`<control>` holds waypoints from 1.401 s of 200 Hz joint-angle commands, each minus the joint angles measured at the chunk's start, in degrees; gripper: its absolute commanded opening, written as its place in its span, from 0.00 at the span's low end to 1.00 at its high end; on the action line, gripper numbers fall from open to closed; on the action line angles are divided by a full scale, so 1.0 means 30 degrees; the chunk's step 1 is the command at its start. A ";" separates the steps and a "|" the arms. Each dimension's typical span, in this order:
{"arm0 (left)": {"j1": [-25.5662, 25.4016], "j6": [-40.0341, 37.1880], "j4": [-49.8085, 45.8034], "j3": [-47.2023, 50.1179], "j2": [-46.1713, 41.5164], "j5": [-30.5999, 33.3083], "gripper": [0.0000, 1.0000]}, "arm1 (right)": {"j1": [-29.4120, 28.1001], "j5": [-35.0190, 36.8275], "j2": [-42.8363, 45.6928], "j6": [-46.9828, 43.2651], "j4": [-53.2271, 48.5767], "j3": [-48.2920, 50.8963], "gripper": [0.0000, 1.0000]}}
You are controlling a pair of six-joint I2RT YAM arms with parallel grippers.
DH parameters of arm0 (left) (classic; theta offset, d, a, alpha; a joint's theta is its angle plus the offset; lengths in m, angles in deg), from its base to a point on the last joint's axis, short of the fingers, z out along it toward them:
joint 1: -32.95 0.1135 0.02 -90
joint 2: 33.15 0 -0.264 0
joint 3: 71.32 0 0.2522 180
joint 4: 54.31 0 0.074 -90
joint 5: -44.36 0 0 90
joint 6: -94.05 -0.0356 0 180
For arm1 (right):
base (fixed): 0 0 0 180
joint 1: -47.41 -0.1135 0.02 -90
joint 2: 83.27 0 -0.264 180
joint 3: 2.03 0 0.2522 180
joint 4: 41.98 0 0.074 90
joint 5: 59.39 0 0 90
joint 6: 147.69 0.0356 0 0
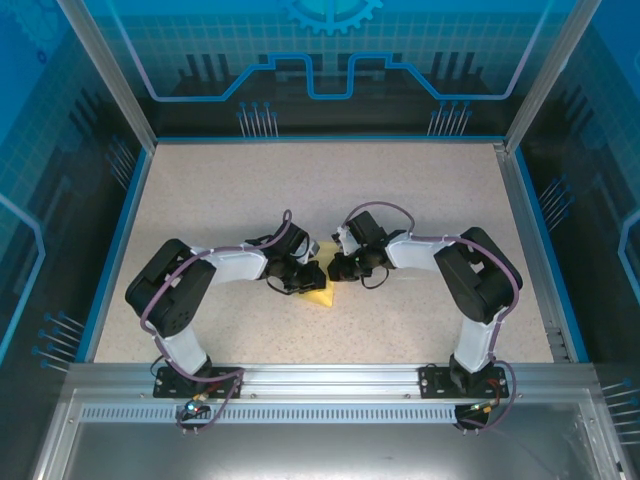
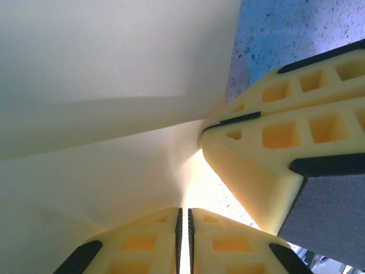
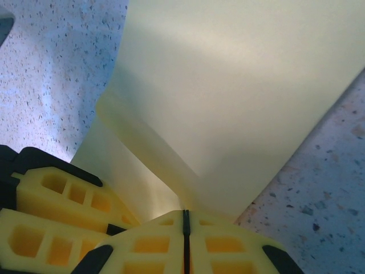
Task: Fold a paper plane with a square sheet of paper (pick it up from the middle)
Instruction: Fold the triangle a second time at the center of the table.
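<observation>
Grippers of two white-and-black robot arms meet over the middle of the speckled beige table (image 1: 420, 190), seen from above and behind. Thin pale yellow sheet of paper (image 1: 323, 295), partly folded, sits at the table's middle, a little toward its near edge. One corner of it shows beneath the two wrists. Left gripper (image 1: 306, 277) lies just left of the table's middle. Its ribbed yellow fingers (image 2: 142, 245) are slightly open at the paper, and the sheet spreads away from them in creased, overlapping layers. Right gripper (image 1: 336, 268) lies just right of the table's middle. Its fingers (image 3: 228, 251) are closed tight on the paper's edge. The two pairs of fingers stand just beside each other, only the right pair gripping the sheet.
</observation>
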 commanded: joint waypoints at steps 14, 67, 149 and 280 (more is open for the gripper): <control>0.0157 -0.0408 -0.0821 -0.0299 0.0065 0.0341 0.16 | -0.0263 -0.0219 -0.0380 -0.0214 -0.0293 -0.0395 0.09; 0.0159 -0.0418 -0.0732 -0.0207 -0.1220 -0.0006 0.17 | -0.0283 -0.1208 -0.0120 -0.0029 -0.0207 0.0058 0.09; 0.0321 -0.0347 -0.1162 -0.0155 -0.0819 0.1233 0.16 | -0.0292 -0.0623 -0.0373 -0.0103 -0.0515 -0.0073 0.09; 0.0427 -0.0166 0.0021 -0.0067 -0.0835 0.0704 0.17 | -0.0287 -0.0974 -0.0684 -0.0309 -0.0619 -0.0166 0.09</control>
